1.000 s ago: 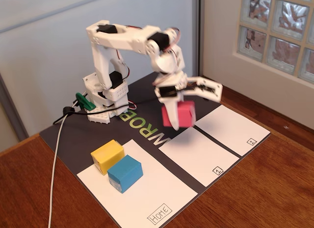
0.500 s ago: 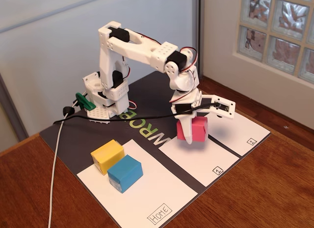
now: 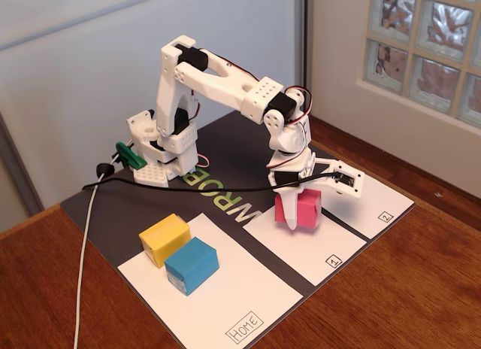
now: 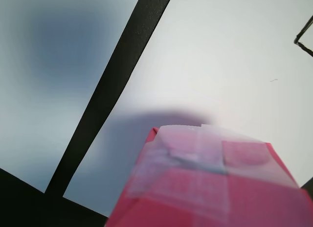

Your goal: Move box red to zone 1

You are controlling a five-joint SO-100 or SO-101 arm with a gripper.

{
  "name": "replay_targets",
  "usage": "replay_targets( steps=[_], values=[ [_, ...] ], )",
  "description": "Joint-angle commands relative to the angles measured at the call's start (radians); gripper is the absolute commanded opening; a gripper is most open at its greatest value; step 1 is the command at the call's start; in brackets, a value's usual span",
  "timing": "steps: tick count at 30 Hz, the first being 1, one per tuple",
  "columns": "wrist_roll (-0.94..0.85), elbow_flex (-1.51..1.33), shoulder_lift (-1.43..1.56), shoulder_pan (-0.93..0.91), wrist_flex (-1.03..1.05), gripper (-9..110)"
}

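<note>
The red box (image 3: 302, 206) is pinkish-red and hangs in my gripper (image 3: 298, 213), which is shut on it. One white finger (image 3: 288, 212) runs down its near face; the other is hidden behind it. The box is low over the far part of zone 1 (image 3: 301, 251), the white square with a boxed "1" at its near corner. Whether it touches the paper I cannot tell. In the wrist view the red box (image 4: 215, 188) fills the bottom, with its shadow on the white zone 1 sheet (image 4: 220, 56).
A yellow box (image 3: 164, 238) and a blue box (image 3: 192, 265) sit together on the Home sheet (image 3: 233, 296) at the left. The square marked "2" (image 3: 353, 202) lies right of zone 1, past a black strip (image 4: 112, 90). A cable (image 3: 83, 236) trails off the mat's left side.
The arm has swung right and stretched out, carrying the red box from above the dark mat down to low over zone 1.
</note>
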State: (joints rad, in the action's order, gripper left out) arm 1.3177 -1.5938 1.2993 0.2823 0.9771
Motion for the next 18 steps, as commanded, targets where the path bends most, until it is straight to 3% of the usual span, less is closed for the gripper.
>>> replay_targets(
  steps=[1, 18],
  values=[
    [0.006, 0.021, 0.0, -0.009, -0.012, 0],
    [0.023, 0.021, -0.048, -0.037, -0.052, 0]
  ],
)
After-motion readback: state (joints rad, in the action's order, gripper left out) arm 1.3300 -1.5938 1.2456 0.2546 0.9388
